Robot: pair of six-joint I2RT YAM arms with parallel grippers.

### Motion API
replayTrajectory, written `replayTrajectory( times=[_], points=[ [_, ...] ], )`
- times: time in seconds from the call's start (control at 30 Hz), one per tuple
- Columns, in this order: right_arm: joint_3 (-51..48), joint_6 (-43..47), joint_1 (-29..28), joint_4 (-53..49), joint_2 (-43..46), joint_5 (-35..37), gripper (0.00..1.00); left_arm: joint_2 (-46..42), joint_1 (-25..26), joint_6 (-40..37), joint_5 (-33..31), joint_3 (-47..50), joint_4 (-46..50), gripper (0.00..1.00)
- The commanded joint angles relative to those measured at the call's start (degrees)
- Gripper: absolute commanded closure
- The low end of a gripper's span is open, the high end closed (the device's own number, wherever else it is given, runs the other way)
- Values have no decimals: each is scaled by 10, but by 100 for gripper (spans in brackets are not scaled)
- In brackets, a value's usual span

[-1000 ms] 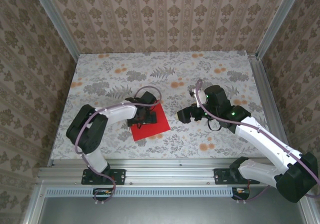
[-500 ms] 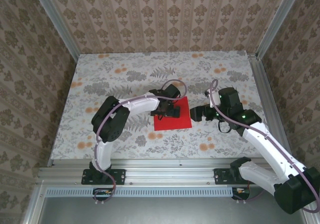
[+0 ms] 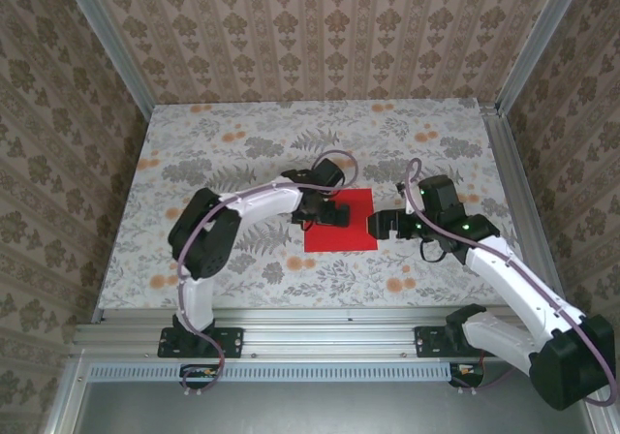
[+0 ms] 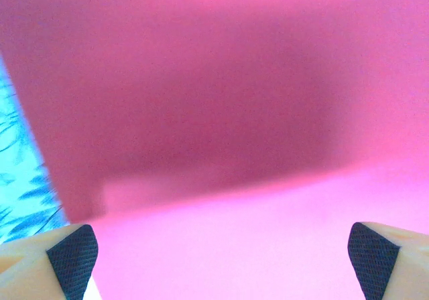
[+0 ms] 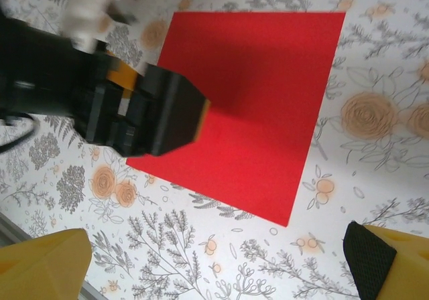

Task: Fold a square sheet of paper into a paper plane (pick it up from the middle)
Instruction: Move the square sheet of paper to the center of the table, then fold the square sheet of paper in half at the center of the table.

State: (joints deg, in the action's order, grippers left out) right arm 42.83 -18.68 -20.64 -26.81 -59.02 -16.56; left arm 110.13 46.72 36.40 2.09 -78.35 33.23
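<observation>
The square sheet of paper (image 3: 355, 231) lies flat on the flowered table, bright red, its edges about parallel to the table's. My left gripper (image 3: 326, 216) stands open over the sheet's left half, pointing down, low above it. In the left wrist view the red paper (image 4: 214, 99) spans the frame, with the left gripper (image 4: 221, 268) wide apart and nothing between its pads. My right gripper (image 3: 380, 224) hovers open just off the sheet's right edge. Its own camera shows the sheet (image 5: 268, 92), one left finger (image 5: 175, 110) just above it, and the right gripper (image 5: 214, 273) over bare table.
The table (image 3: 213, 163) has a grey and orange floral cover and is walled by patterned panels on three sides. A metal rail (image 3: 310, 337) runs along the near edge, where both arm bases are bolted.
The left gripper has slid the red sheet rightward toward the table's middle, turning it square to the table. The right gripper has drawn back to the right, staying open.
</observation>
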Motion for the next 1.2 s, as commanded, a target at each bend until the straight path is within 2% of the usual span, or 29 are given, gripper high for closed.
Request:
replayTrajectory(
  times=[0.0, 0.1, 0.27, 0.47, 0.7, 1.07, 1.17],
  points=[
    [31, -54, -26, 2, -28, 46, 0, -92, -20, -9, 15, 35, 9, 0],
    [58, -94, -52, -7, -70, 71, 0, -154, -44, -27, 21, 75, 4, 0],
    [102, -136, -109, -16, -139, 128, 0, -231, -98, -58, 100, 142, -45, 0],
    [156, -166, -169, -22, -227, 197, 0, -284, -158, -88, 155, 190, -74, 0],
    [214, -190, -197, -35, -332, 246, 0, -317, -192, -96, 186, 230, -95, 0],
    [314, -223, -215, -97, -469, 323, 0, -352, -238, -97, 196, 267, -103, 0],
    [338, -224, -215, -101, -499, 321, 0, -352, -250, -97, 203, 270, -105, 0]
  ],
)
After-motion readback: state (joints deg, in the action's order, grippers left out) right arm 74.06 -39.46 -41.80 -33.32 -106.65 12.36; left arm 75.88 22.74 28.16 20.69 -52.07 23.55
